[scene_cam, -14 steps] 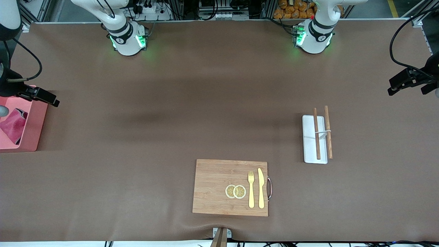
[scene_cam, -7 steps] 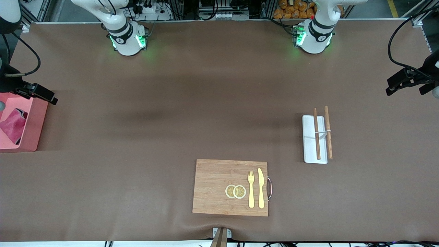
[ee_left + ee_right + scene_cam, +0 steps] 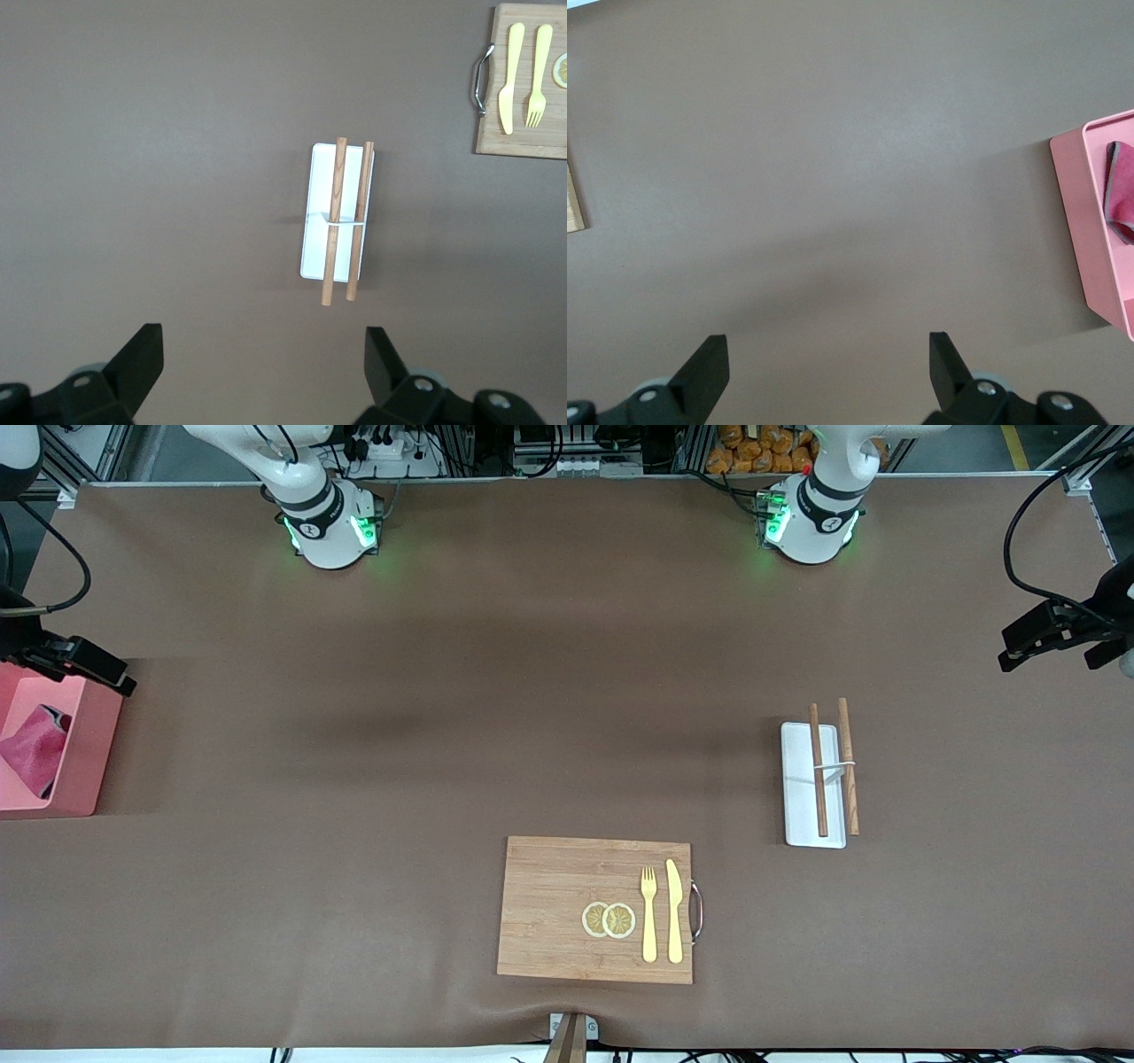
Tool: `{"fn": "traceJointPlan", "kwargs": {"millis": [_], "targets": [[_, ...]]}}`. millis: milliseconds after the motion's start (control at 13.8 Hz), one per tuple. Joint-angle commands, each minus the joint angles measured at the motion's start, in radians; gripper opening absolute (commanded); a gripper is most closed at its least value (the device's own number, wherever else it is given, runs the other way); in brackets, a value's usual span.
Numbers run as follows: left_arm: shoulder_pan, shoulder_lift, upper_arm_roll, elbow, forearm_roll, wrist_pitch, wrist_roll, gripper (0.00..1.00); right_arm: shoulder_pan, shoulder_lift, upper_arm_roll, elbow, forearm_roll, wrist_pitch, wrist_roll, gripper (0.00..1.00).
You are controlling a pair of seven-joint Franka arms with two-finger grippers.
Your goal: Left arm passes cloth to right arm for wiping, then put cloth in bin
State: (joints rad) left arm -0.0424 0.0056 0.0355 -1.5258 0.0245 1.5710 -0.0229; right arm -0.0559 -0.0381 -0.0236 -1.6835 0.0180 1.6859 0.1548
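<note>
The magenta-red cloth (image 3: 34, 748) lies crumpled inside the salmon-pink bin (image 3: 87, 755) at the right arm's end of the table. Both also show in the right wrist view, the cloth (image 3: 1122, 190) inside the bin (image 3: 1085, 239). My right gripper (image 3: 828, 354) is open and empty, high over bare table beside the bin. Its wrist (image 3: 78, 661) shows at the picture's edge in the front view. My left gripper (image 3: 263, 347) is open and empty, high over the table at the left arm's end. Its wrist (image 3: 1054, 631) shows at the edge of the front view.
A white tray (image 3: 800, 815) with two wooden sticks (image 3: 818, 771) lies toward the left arm's end. A wooden cutting board (image 3: 549, 903) with a yellow fork (image 3: 648, 914), knife (image 3: 674, 911) and lemon slices (image 3: 609, 919) lies near the front camera.
My right arm's hand has drawn back slightly toward the table's end and is still in the front view. The cloth stays in the bin. The left arm has barely moved.
</note>
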Motion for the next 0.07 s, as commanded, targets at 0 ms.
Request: {"fn": "traceJointPlan", "kwargs": {"millis": [0], "targets": [[0.009, 0.001, -0.003, 0.013, -0.012, -0.002, 0.006, 1.00, 0.008, -0.002, -0.002, 0.034, 0.000, -0.009, 0.012, 1.00]]}}
